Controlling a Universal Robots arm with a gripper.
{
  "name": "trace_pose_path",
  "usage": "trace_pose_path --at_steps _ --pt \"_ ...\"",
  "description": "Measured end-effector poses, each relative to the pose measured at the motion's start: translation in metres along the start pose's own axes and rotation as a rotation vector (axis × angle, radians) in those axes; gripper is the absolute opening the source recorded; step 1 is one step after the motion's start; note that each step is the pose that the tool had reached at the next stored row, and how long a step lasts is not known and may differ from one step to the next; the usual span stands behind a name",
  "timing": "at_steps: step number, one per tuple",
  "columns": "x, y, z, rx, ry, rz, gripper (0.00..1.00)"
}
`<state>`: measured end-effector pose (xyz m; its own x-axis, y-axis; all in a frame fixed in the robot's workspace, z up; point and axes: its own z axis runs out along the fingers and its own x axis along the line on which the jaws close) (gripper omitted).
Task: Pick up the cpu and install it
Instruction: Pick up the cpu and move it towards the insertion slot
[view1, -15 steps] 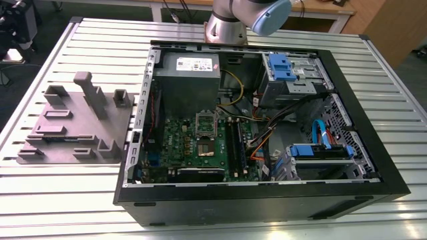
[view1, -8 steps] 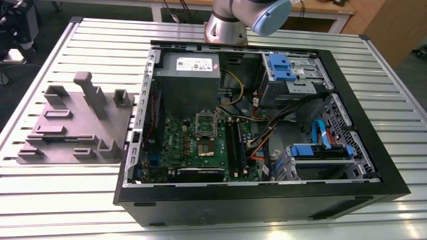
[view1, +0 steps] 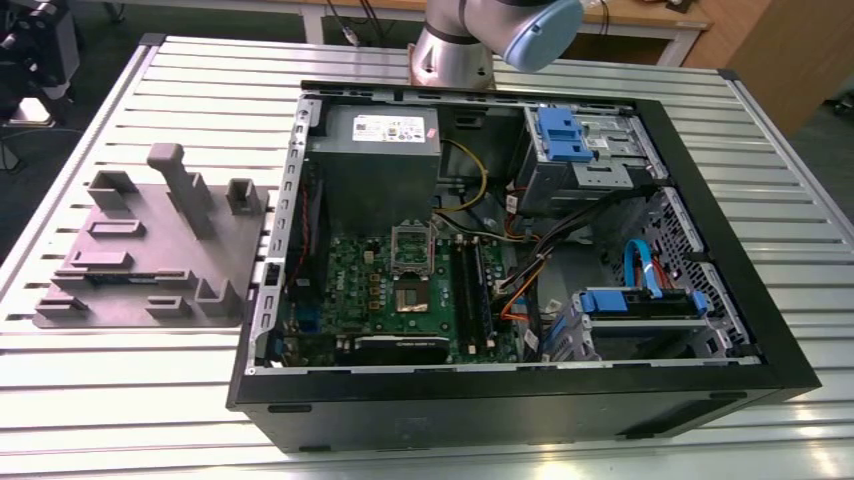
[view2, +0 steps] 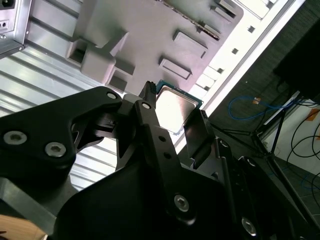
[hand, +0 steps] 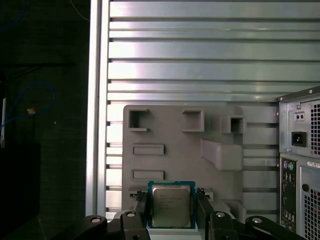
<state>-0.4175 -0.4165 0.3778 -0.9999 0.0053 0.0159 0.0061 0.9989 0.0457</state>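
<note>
Step in hand: pick-up part, w/ the cpu (hand: 171, 204) already gripped. The end effector (hand: 171, 209) is clamped on it, w/ one black finger (hand: 141, 207) against each of two opposite edges and the silvery top facing the camera in the first wrist view. The second wrist view shows the same grip. The chip hangs in the air well above the grey holder tray (hand: 165, 130), which lies on the slatted metal surface (hand: 200, 50) beside the open pc case (view1: 534, 395). Install not done yet: the socket (view1: 411, 296) on the green board (view1: 363, 290) inside the case looks open, no chip seen in it, tho hard to tell. Judging by that, seating calls for the chip flat, squared to the socket, corners matched, no tilt, light contact.
</note>
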Motion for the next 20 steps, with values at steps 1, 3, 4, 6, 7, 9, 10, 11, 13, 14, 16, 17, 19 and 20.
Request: trace_pose_path --at_steps 1,3,4,6,7,9,10,11,13,14,16,17,19,20 --pt "-0.0002 0.0000 0.0000 0.0000 0.0000 0.000 0.47" --pt "-0.0006 0.0000 0.0000 -0.0001 -0.0001 0.000 0.47" --pt "-0.0008 0.0000 0.0000 0.0000 -0.0001 0.000 0.47" --pt "-0.0013 0.0000 0.0000 0.0000 -0.0001 0.000 0.47" --pt "-0.0015 0.0000 0.0000 0.0000 0.0000 0.000 0.47" --pt "-0.0020 0.0000 0.0000 0.0000 -0.0001 0.000 0.47" --pt "-0.0023 0.0000 0.0000 0.0000 -0.0001 0.000 0.47" --pt "-0.0025 0.0000 0.0000 0.0000 0.0000 0.000 0.47" --pt "-0.0038 0.0000 0.0000 0.0000 0.0000 0.000 0.47" --pt "-0.0040 0.0000 -0.0001 0.0000 0.0000 0.000 0.47" --pt "-0.0045 0.0000 0.0000 0.0000 -0.0001 0.000 0.47" --pt "-0.0047 0.0000 0.0000 0.0000 0.0000 0.000 0.47" --pt "-0.0052 0.0000 -0.0001 -0.0001 0.0000 0.000 0.47" --pt "-0.0054 0.0000 -0.0001 0.0000 0.0000 0.000 0.47"
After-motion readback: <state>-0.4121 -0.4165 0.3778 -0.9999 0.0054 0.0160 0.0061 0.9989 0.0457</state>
